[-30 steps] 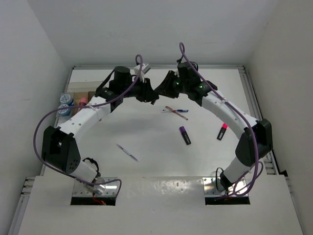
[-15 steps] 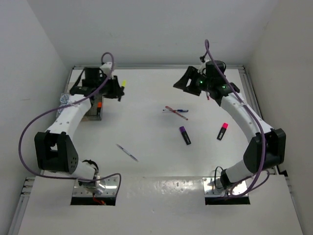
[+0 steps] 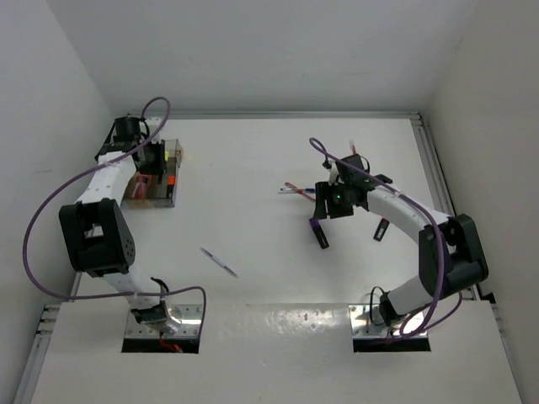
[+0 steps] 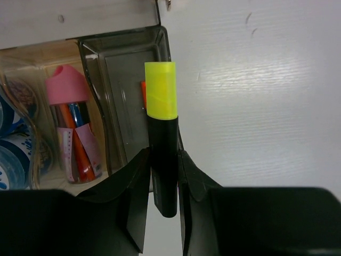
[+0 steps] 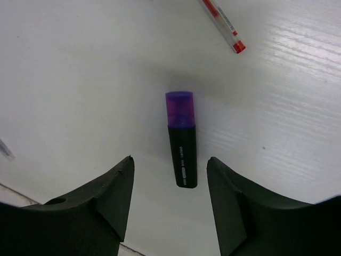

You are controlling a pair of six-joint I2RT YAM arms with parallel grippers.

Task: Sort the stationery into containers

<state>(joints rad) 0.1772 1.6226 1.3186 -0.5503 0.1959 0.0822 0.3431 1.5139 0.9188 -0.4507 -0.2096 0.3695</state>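
My left end effector [image 4: 164, 160] grips the yellow highlighter [image 4: 161, 101] over the box [image 4: 120, 50] edge — nxt, drop it in. My right end effector [image 5: 169, 162] is spread wide above the purple highlighter [image 5: 182, 149] on the desk [image 5: 80, 80] — nxt, go down & pinch.

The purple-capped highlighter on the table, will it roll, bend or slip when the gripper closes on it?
The purple-capped highlighter looks short and rigid, so it probably will not bend. Its flattish body suggests it would slide rather than roll. The smooth plastic may slip a little.
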